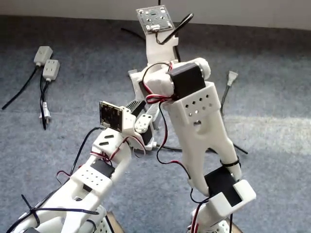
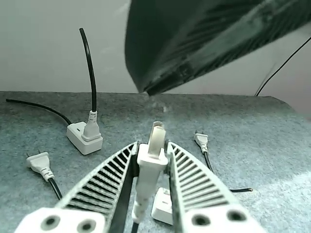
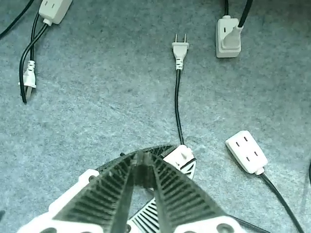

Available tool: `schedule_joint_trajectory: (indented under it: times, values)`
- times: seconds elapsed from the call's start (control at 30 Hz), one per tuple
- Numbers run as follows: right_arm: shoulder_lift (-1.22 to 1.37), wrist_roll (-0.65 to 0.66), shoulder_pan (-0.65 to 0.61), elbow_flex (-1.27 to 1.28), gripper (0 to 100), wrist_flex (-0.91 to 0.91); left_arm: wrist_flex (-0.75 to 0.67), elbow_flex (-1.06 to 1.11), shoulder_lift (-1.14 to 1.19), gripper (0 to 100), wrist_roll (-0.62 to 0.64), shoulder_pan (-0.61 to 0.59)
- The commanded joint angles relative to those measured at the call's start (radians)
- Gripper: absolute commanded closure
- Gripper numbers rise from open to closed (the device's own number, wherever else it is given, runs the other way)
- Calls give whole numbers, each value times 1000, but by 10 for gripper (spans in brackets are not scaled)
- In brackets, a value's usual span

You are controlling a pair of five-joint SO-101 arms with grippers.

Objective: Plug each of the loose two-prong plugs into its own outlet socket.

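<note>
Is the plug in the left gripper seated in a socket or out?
Out. The left gripper is shut on the plug, and its bare prongs stick out past the fingertips into open air, touching no socket.

- No text, label, brand, number or sign can be read on anything in view.
</note>
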Motion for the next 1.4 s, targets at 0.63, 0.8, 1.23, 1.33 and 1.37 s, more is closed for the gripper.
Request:
schedule_joint_trajectory:
  times: [0.63,0.8,1.23,1.33,1.37]
  values:
    - [-47,8,102,183,991,-36,-17,-21,-8,994,8,4]
    - [-47,5,93,183,991,-47,-15,-21,-8,994,8,10]
    - [-45,5,-27,182,991,-61,-15,-18,-8,994,8,12]
    - [-45,5,-25,183,991,-61,-15,-18,-8,994,8,12]
    - [-45,5,-13,183,991,-61,-15,-18,-8,994,8,10]
